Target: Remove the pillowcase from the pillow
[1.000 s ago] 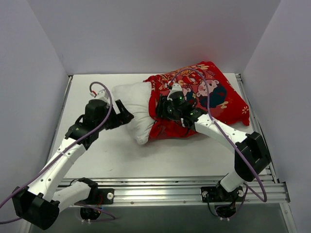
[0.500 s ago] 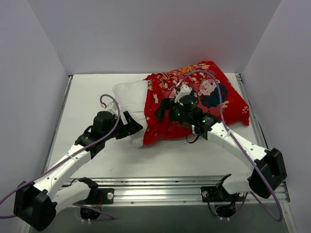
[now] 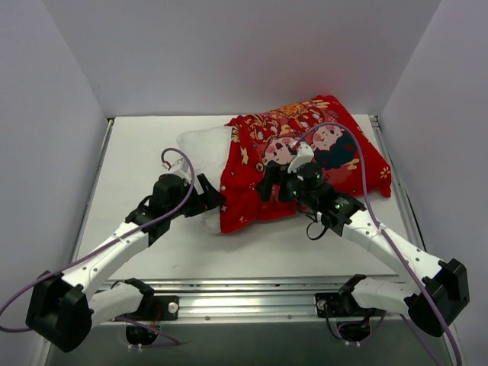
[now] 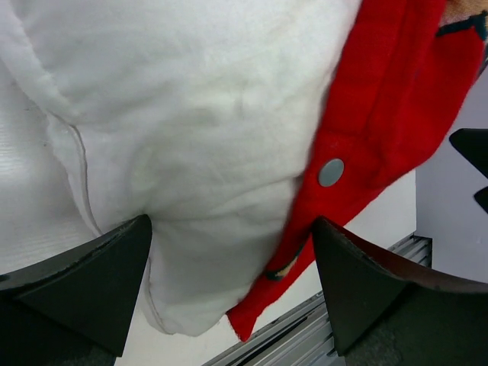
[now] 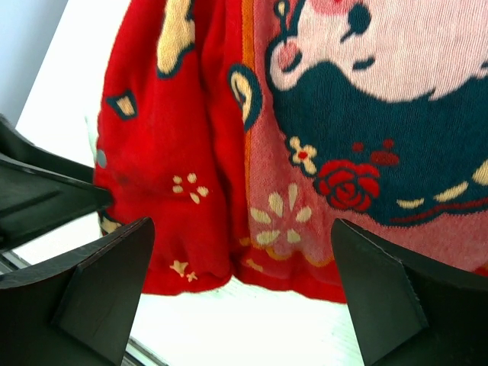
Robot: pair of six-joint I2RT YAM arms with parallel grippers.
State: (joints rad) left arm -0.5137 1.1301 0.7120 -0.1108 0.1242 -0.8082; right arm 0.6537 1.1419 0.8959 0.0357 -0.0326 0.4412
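Red pillowcase (image 3: 255,183) holds most of pillow (image 3: 202,152) (left end seemingly bare).

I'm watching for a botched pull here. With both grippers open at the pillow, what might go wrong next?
The left gripper straddles the pillow at its bare end and the pillowcase hem with its snap. Closing there may pinch both, so they'd move together. The right gripper hangs open over the printed face, and a deep grab could catch the pillow through the fabric.
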